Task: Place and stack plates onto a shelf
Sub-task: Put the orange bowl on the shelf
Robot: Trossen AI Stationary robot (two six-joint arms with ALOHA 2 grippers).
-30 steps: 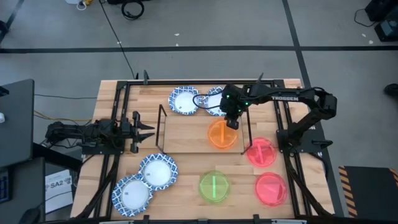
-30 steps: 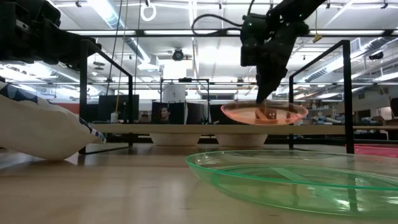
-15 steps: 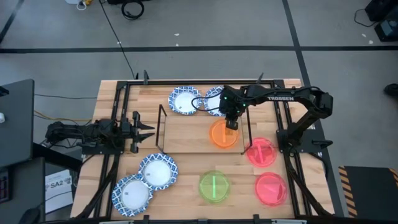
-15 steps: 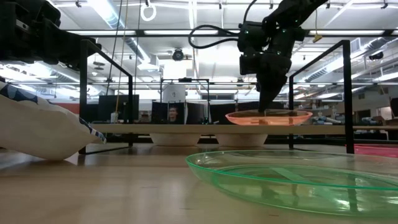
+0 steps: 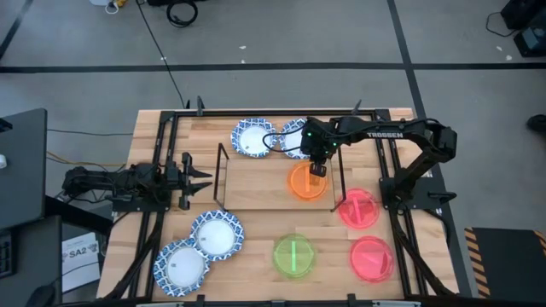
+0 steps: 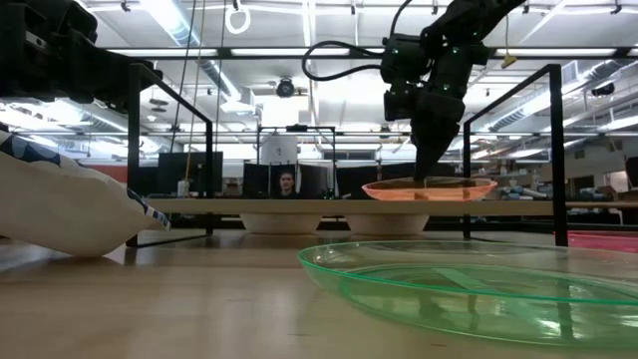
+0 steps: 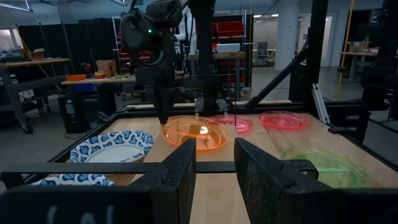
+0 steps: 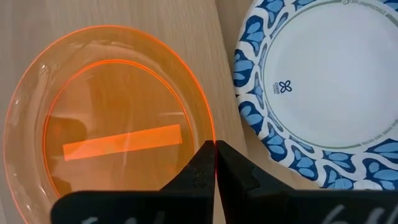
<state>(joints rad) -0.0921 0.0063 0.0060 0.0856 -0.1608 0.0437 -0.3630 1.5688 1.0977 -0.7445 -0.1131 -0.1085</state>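
r gripper [image 5: 318, 168] pinched shut on orange plate's [image 5: 304, 183] far rim, plate flat on shelf [image 5: 256, 186] r end; l gripper [image 5: 200, 179] half-open, empty, idle off shelf's l end.

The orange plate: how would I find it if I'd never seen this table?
Look at the shelf, the low light-wood board with black wire ends in the middle of the table. The orange plate lies at its right end, the right gripper pinching its rim. It is the only orange plate; its neighbours are blue-rimmed white or pink.
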